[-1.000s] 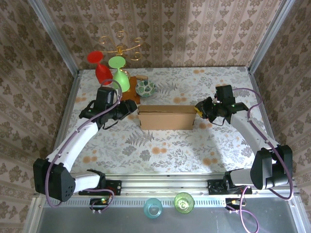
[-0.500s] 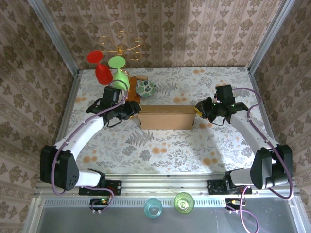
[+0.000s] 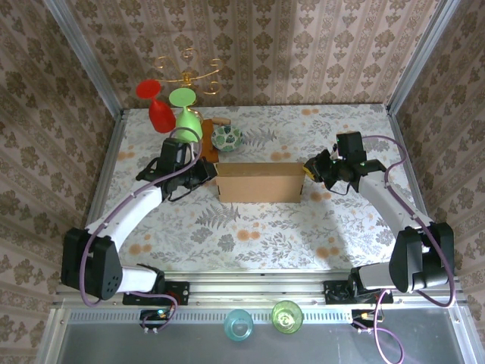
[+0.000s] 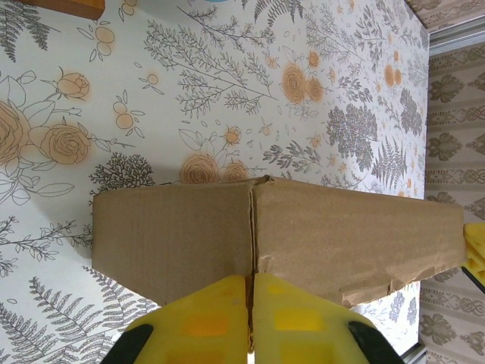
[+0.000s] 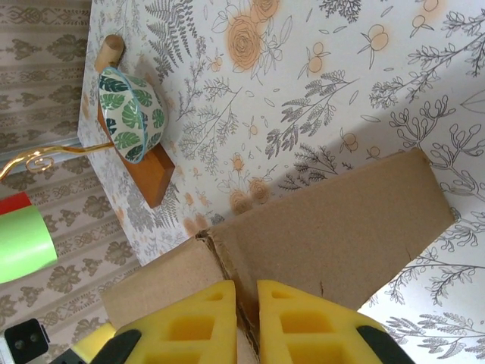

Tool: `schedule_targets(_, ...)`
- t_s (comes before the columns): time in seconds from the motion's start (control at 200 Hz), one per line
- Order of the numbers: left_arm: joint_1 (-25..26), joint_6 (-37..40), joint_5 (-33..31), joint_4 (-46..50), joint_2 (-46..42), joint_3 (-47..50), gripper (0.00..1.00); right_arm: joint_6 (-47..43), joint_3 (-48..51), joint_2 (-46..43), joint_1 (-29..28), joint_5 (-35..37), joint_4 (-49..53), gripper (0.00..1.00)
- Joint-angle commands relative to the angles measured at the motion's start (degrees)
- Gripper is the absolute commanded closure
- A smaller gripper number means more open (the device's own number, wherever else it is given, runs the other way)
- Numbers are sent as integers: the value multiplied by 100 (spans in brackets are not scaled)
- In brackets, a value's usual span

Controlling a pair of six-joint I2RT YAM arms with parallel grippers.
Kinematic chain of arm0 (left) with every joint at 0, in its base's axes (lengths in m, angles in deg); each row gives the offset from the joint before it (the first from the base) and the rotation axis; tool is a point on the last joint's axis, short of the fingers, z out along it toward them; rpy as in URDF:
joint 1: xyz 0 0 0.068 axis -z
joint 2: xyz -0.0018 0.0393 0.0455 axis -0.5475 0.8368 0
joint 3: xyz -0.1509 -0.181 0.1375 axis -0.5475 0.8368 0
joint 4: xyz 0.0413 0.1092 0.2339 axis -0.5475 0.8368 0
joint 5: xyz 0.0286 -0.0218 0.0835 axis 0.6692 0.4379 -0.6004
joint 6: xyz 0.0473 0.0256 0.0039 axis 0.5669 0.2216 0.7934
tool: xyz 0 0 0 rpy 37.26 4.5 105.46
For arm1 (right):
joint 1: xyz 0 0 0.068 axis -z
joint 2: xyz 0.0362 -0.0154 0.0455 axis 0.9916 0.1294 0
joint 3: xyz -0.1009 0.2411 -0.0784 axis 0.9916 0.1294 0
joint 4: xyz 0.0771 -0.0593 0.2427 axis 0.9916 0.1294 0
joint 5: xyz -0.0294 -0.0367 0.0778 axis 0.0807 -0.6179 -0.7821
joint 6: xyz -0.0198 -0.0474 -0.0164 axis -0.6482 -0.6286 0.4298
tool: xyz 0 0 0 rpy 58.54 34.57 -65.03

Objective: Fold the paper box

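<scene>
Cardboard box (image 3: 260,183) mid-tabletop (image 3: 250,235); my left gripper (image 4: 249,299) and right gripper (image 5: 246,303) each pinch 1 end wall; next, I judge, tuck both inward.

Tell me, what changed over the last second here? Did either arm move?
The left gripper swung in to the left end of the paper box and now pinches its edge. The right gripper stayed pinched on the right end, and the box and the bowl did not move.
</scene>
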Motion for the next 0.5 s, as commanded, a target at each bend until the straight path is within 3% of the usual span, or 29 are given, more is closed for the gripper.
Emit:
schedule_targets(0.0, 113, 188, -50, 486, -15, 167, 92, -227, 282, 207, -31, 189, 761, 88)
schedule_targets(0.24, 291, 721, -215, 433, -470, 219, 90, -1109, 372, -460, -54, -146, 430, 88)
schedule_targets(0.275, 510, 852, -215, 407, -541, 299, 90, -1328, 449, -640, -69, -166, 449, 87)
schedule_targets(0.385, 750, 1139, -326, 202, -826, 780, 87, -1956, 818, -1256, -115, -118, 644, 87)
schedule_targets(0.495, 847, 960, -357, -220, -1190, 1524, 83, -2187, 1370, -1831, -123, -97, 727, 86)
